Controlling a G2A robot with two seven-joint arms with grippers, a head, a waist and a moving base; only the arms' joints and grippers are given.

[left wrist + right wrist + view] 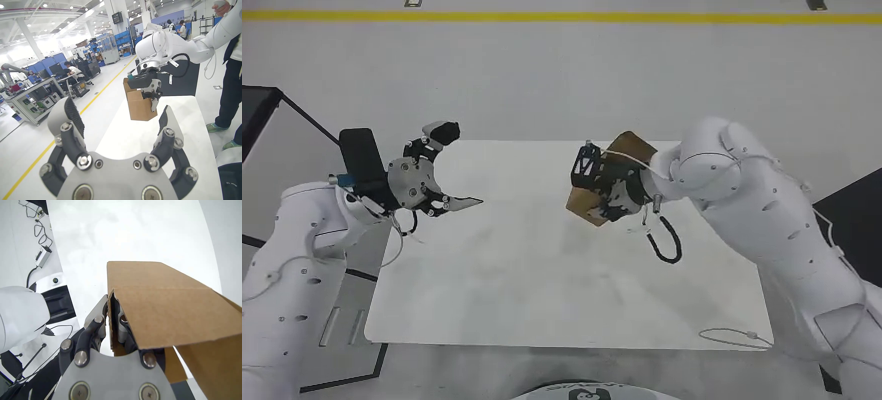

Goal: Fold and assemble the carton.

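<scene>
Carton (630, 150), partly erected, is held above the far right of the white table (542, 290), one wall clamped by the right gripper (594, 185). The left gripper (457, 167), fingers spread wide, hangs at the table's left edge, well apart. A thin cable (732, 337) lies near the front right corner.

Carton (160, 313) partly beyond the edge
</scene>
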